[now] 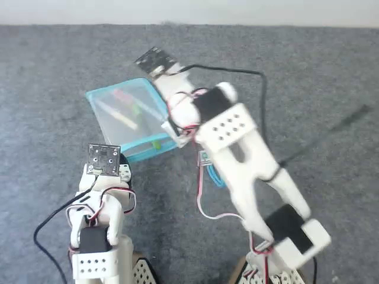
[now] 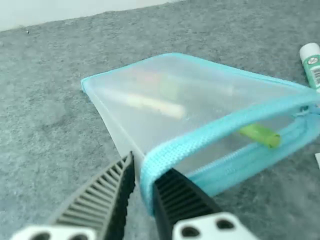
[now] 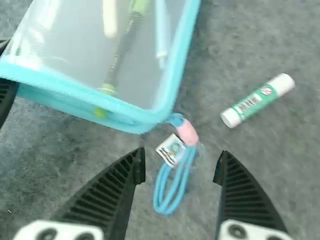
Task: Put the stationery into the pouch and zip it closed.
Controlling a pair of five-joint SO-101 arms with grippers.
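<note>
Left gripper point(image 2: 148, 172): clamped on the teal zipper edge of the pouch point(image 2: 165, 100), at its near corner.
Right gripper point(image 3: 181, 156): jaws apart, above the teal pull cord point(image 3: 172, 185).
Pouch: left of centre in the high view, on grey carpet point(image 1: 53, 89), pens point(image 2: 150, 104) inside.
Glue stick point(image 3: 257, 99): on the carpet, near the pouch, not touching it.

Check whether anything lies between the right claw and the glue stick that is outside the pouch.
Nothing visible does. The open right claw hangs over the blue zip-pull cord at the pouch corner. The glue stick lies apart from both, with bare grey table cover between it and the claw.
</note>
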